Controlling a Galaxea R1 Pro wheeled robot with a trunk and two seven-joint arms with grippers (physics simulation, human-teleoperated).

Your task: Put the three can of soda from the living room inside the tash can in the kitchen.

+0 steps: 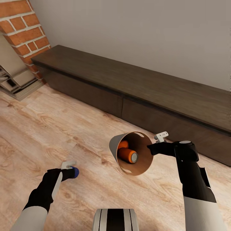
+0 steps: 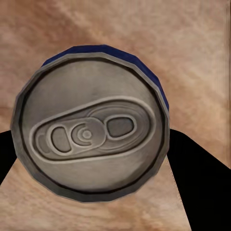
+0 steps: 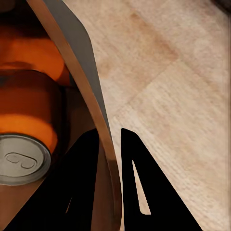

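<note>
**In the living room, before the long low cabinet: bin, cans, two pincers**

Landmark: long low dark cabinet, set along the grey wall, on a wood-plank floor. Red brick fireplace at the cabinet's left end.

1. Bin, grey outside, brown inside. Held off the floor in front of the cabinet, tipped on its side with the mouth turned toward the robot. Oval slot handle visible near the rim. In the right wrist view its rim runs between the two black fingers.

2. Orange cans, two, lying inside the bin. The nearer one shows its grey top toward the mouth; the second lies behind it, deeper in, partly hidden.

3. Blue can, grey top with pull-tab. Held above the floor, well to the left of the bin and farther from the cabinet than the bin. Body dark blue, not orange.

4. Right pincer: clenched on the bin's rim, one finger inside the wall, one outside.

5. Left pincer: grasping the blue can by its sides, black fingers showing on either side of it.

6. Robot base, at the lower edge of the head view, farthest from the cabinet.
</note>
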